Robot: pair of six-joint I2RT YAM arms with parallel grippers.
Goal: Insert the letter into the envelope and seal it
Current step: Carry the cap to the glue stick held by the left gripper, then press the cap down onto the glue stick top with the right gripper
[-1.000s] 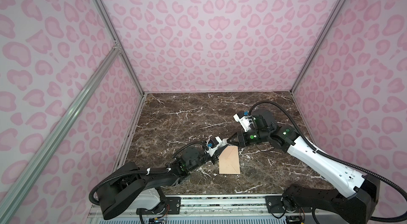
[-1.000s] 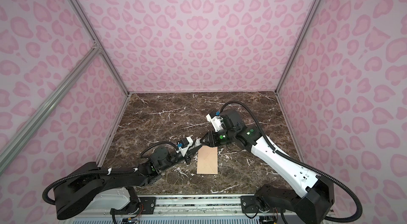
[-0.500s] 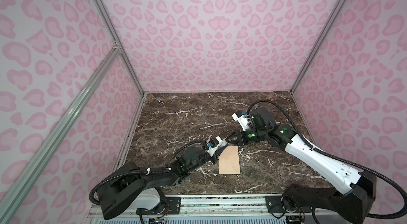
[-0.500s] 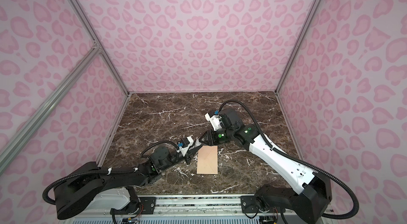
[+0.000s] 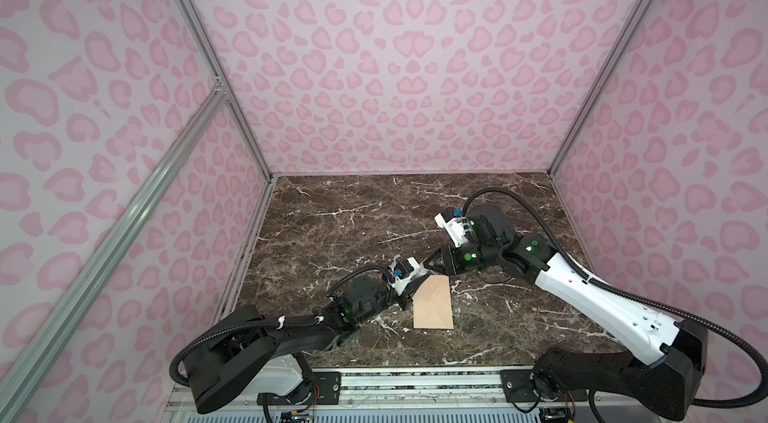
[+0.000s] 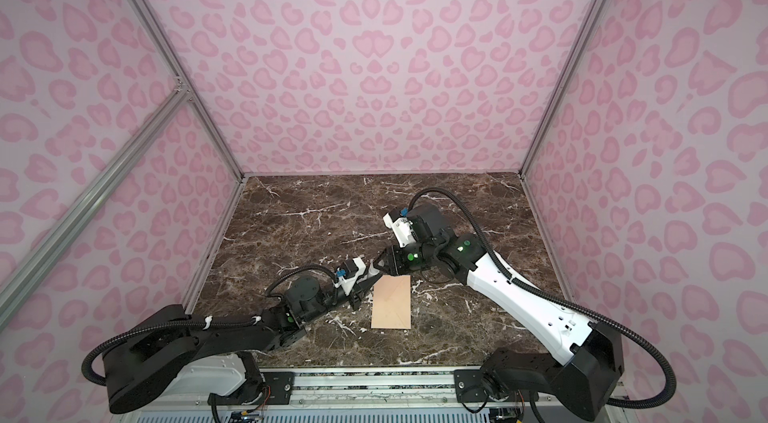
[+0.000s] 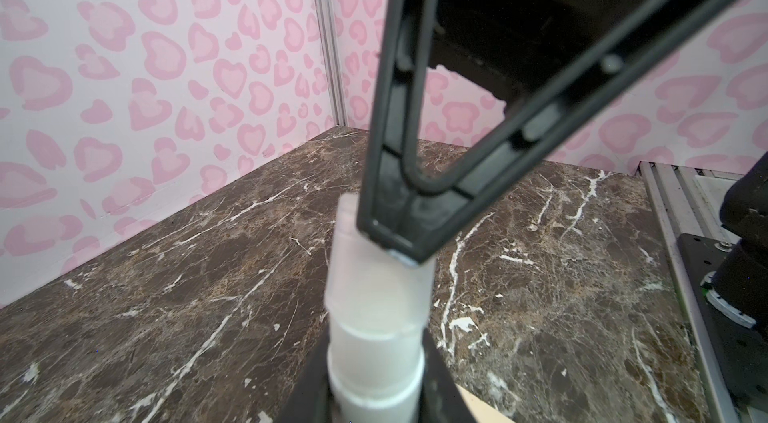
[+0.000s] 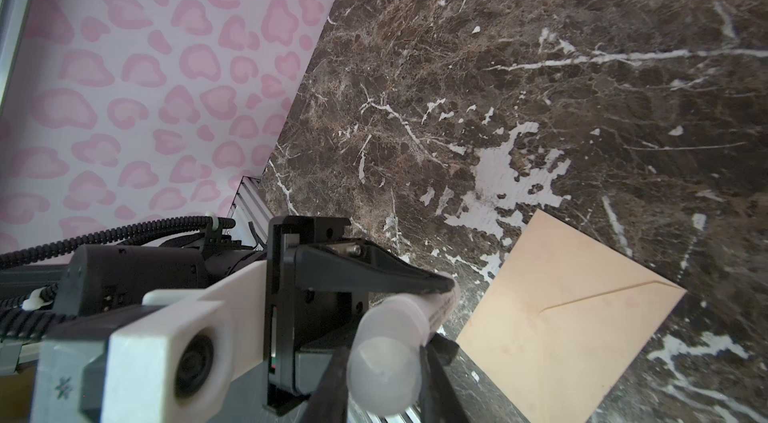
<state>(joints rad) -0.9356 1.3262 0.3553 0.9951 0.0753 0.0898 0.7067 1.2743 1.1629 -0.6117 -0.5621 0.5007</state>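
Shows the envelope [image 5: 433, 303] lying flat on the marble table [image 5: 332, 234] near its front edge, seam side up with the flap folded down, and no letter anywhere in view, so presumably already inside. Shows the left gripper [image 5: 417, 283] clamped on a white tube [image 7: 374, 308] just above the envelope's far left corner, and the right gripper [image 5: 430, 268] pinched on that tube's capped end. Suggests insertion done and sealing left: probably uncapping an adhesive stick, with the flap's bond impossible to judge from here.
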